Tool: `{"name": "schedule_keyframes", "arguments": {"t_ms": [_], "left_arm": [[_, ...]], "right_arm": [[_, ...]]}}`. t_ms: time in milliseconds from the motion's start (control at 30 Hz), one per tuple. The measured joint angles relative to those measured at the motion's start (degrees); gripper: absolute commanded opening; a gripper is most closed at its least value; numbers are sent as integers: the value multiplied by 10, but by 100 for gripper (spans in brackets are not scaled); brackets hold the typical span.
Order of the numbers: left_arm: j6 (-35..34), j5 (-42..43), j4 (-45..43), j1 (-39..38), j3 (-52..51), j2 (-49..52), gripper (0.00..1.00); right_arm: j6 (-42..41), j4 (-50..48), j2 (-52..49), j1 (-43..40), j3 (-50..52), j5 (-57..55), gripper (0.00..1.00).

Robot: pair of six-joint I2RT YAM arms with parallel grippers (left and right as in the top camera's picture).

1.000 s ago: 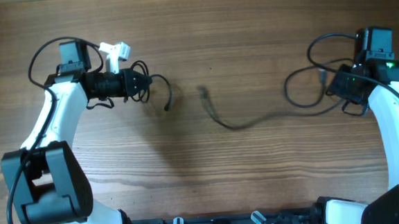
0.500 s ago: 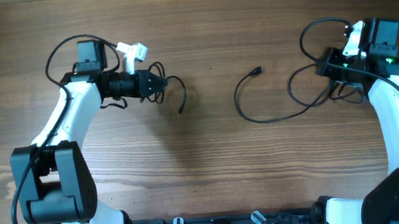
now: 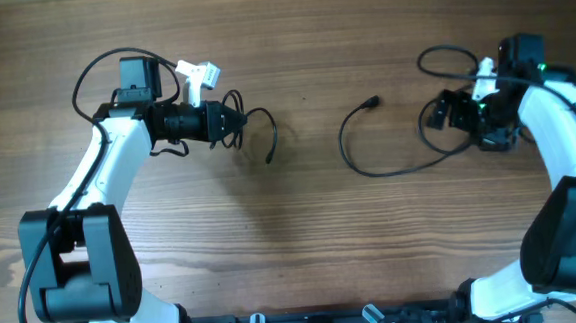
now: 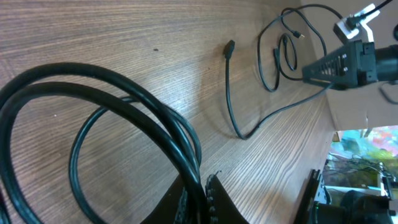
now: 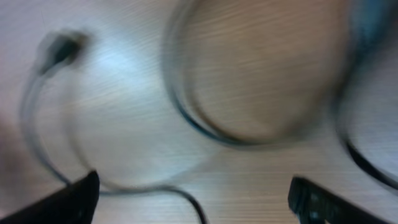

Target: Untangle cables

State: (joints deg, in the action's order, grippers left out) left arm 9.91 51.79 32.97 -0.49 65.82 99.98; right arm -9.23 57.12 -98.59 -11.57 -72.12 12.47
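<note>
1. My left pincer [image 4: 202, 184] was clamped shut on the coiled cable [image 4: 93, 73]. Wrist view showed the black loops running straight into the pinched fingers.
2. From overhead, that bundle was held up around 10 o'clock above the wooden table [image 3: 304, 251].
3. One end drooped off the pincer toward 4 o'clock and finished in a small plug [image 3: 270, 160].
4. My right pincer [image 3: 439, 114] was wide open with nothing in it, moving around 2 o'clock and pointing toward 9 o'clock.
5. The loose cable [image 3: 369, 173] lay flat between the two pincers, closer to the right one. Its plug end [image 3: 373, 102] was at the top, and the cord swung round through 9 and 6 o'clock back to some small loops just beside my right fingers. Honestly couldn't tell if they were touching.
6. Right wrist view was a blurry mess: fingertips far apart, smeared cord below.
</note>
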Motion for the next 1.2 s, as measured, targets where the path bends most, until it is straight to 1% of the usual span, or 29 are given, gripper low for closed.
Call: {"name": "schedule_keyframes", "arguments": {"t_ms": [133, 233, 400, 467, 500, 600, 733, 800, 867, 933, 1033, 1100, 1200], "left_arm": [[0, 0, 0, 0, 0, 0, 11], [0, 0, 0, 0, -1, 0, 11], [0, 0, 0, 0, -1, 0, 10], [0, 0, 0, 0, -1, 0, 10], [0, 0, 0, 0, -1, 0, 10], [0, 0, 0, 0, -1, 0, 10], [0, 0, 0, 0, -1, 0, 10], [0, 0, 0, 0, -1, 0, 11], [0, 0, 0, 0, -1, 0, 10], [0, 0, -1, 0, -1, 0, 10], [0, 0, 0, 0, -1, 0, 11], [0, 0, 0, 0, -1, 0, 10], [0, 0, 0, 0, -1, 0, 10]], "right_arm": [[-33, 97, 0, 0, -101, -95, 100], [-51, 113, 0, 0, -137, -113, 100], [-64, 120, 0, 19, -139, -104, 100], [-80, 121, 0, 39, -139, -129, 100], [-97, 120, 0, 59, -139, -170, 100], [-112, 99, 0, 108, -139, -251, 100], [-144, 82, 0, 201, -139, -405, 100], [-152, 60, 0, 235, -139, -431, 100], [-148, 30, 0, 265, -139, -421, 100], [-128, -14, 0, 286, -138, -359, 100], [-90, -95, 0, 300, -120, -185, 100], [-85, -120, 0, 309, -98, -106, 100], [-91, -130, -1, 329, -55, -68, 100]]}}
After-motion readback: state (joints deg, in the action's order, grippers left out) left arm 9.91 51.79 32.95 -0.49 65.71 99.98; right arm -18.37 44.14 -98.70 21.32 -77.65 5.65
